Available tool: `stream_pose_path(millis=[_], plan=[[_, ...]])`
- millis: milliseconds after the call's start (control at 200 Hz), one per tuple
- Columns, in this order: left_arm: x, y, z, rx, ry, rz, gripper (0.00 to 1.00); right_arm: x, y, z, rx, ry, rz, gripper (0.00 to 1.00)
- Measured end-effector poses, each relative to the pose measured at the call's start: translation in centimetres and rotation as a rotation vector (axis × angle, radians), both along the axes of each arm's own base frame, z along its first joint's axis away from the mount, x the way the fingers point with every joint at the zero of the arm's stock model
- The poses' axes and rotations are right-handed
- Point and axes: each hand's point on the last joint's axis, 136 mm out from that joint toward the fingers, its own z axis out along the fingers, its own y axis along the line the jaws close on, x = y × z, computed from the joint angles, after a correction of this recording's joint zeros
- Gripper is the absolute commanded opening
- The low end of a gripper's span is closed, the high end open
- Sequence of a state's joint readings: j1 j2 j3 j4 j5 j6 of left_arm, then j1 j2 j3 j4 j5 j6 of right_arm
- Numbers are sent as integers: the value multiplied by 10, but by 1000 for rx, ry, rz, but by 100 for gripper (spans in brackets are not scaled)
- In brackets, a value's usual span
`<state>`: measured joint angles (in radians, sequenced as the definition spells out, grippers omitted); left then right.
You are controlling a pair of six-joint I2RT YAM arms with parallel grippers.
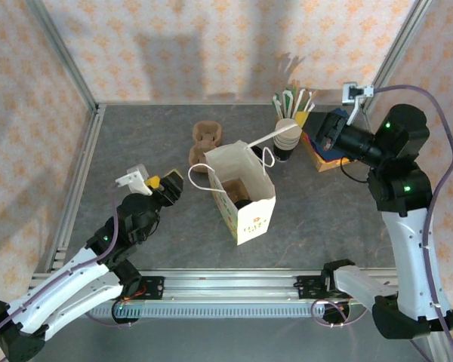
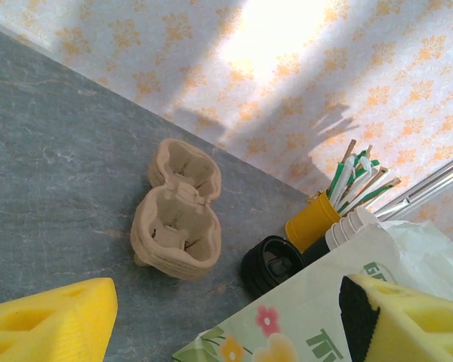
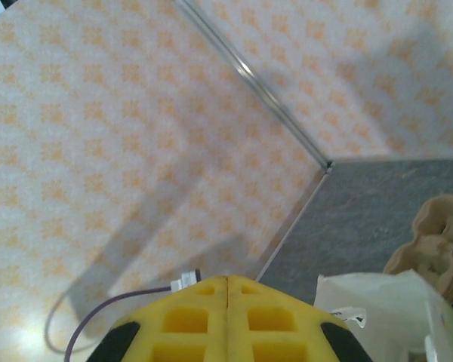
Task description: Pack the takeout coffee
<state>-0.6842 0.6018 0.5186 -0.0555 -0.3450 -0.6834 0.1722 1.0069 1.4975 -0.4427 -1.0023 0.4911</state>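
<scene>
the counter is a dark grey, stone-patterned sheet. it is boxed in by walls papered in cream with small orange flowers. metal posts run up the far corners, and soft shadows fall across the far wall. a white paper bag with a flower print stands upright and open near the middle of the counter. the coffee cup shows as a dark round shape down inside the bag. the left hand hangs just left of the bag, its yellow fingers spread apart with nothing between them. the right hand has its fingers pressed flat together. on the far side of the bag are a brown pulp carrier, a stack of cups and a yellow pot of straws.
</scene>
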Motion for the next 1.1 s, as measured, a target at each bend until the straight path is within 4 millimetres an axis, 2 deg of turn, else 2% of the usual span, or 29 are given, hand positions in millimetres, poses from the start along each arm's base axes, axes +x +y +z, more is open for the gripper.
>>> stream_pose_path(millis=[155, 390, 526, 696, 741, 941, 1096], plan=[[1, -1, -7, 28, 20, -2, 79, -1, 16, -27, -8, 78, 60, 0], [7, -6, -20, 126, 52, -18, 80, -13, 72, -65, -80, 171, 181, 1], [10, -8, -14, 162, 43, -28, 80, -3, 93, -102, -155, 236, 154, 0], [10, -9, -12, 185, 38, -35, 80, 11, 106, -141, -251, 282, 85, 1], [10, -9, -13, 186, 38, -37, 80, 14, 107, -146, -269, 288, 70, 5], [10, -9, -13, 208, 36, -42, 81, 16, 111, -152, -306, 264, 37, 42], [11, -9, -14, 233, 34, -47, 81, 30, 99, -152, -354, 207, -61, 62]])
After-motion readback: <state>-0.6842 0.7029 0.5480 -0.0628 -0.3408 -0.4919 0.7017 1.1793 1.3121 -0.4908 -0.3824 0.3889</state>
